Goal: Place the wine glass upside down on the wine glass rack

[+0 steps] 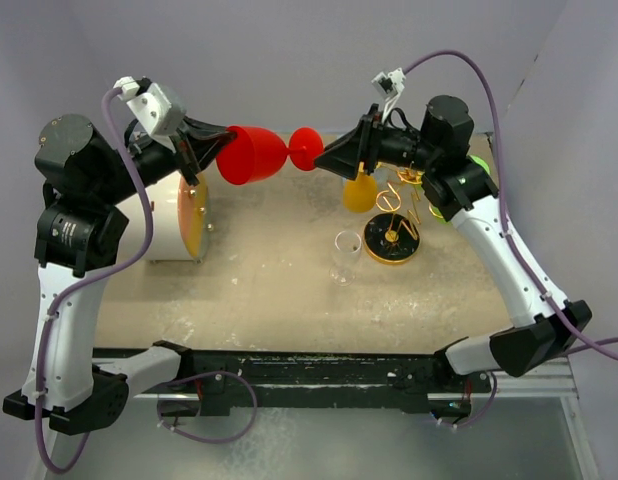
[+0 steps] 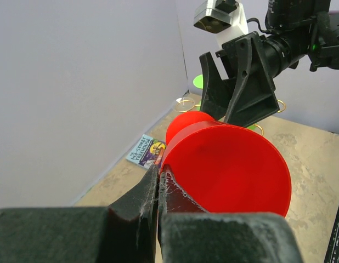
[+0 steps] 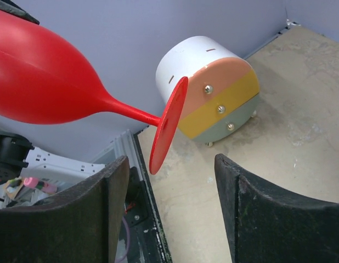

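Observation:
A red wine glass [image 1: 251, 154] lies level in the air above the table's far edge, with its foot [image 1: 306, 147] pointing right. My left gripper [image 1: 214, 150] is shut on the rim of its bowl [image 2: 230, 170]. My right gripper [image 1: 331, 156] is open, and the red foot [image 3: 168, 126] stands just ahead of its fingers [image 3: 117, 181] without touching them. The gold wire rack [image 1: 397, 205] stands on its round black base at the back right, below my right wrist. Its ring arms are partly hidden by that arm.
A yellow glass [image 1: 359, 192] hangs by the rack's left side. A clear glass [image 1: 345, 256] stands upright just left of the rack's base. A white drum with a striped face [image 1: 169, 230] lies at the back left. A small book [image 2: 147, 150] lies by the back wall.

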You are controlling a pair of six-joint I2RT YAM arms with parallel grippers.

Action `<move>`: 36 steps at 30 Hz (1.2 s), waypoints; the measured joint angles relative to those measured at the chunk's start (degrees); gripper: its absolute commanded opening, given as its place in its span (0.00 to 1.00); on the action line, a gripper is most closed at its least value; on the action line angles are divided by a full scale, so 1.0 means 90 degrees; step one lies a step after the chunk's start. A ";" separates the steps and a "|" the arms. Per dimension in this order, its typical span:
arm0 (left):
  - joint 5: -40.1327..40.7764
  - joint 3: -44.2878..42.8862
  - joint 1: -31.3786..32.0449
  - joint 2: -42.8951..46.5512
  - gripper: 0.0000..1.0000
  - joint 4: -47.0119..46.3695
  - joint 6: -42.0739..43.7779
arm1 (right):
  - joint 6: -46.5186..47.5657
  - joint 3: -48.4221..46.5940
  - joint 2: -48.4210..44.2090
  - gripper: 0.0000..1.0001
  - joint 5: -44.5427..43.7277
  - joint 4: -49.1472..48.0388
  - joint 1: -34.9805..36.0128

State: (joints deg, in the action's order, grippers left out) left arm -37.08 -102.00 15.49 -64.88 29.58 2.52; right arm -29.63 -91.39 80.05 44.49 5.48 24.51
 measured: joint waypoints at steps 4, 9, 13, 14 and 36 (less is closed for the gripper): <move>-0.0027 0.0005 0.0000 -0.0012 0.00 -0.0019 0.0002 | -0.0104 -0.0090 0.0114 0.54 0.0000 0.0024 0.0066; -0.0032 0.0109 0.0000 -0.0044 0.00 -0.0073 0.0015 | -0.0267 -0.0109 0.0151 0.42 0.0012 0.0019 0.0124; -0.0029 0.0163 0.0000 -0.0112 0.00 -0.0138 0.0029 | -0.0415 -0.0114 0.0172 0.31 0.0029 -0.0046 0.0151; -0.0029 0.0170 0.0000 -0.0136 0.00 -0.0143 0.0029 | -0.0447 -0.0119 0.0189 0.29 0.0024 -0.0068 0.0151; -0.0185 0.0481 -0.0010 -0.0073 0.29 -0.0223 0.0078 | -0.0345 -0.0143 0.0498 0.00 -0.0493 0.0172 0.0151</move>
State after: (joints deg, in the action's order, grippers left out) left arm -38.74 -97.67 15.40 -65.54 27.57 3.22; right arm -32.73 -92.68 84.53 40.05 7.03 25.87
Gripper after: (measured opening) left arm 0.205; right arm 0.012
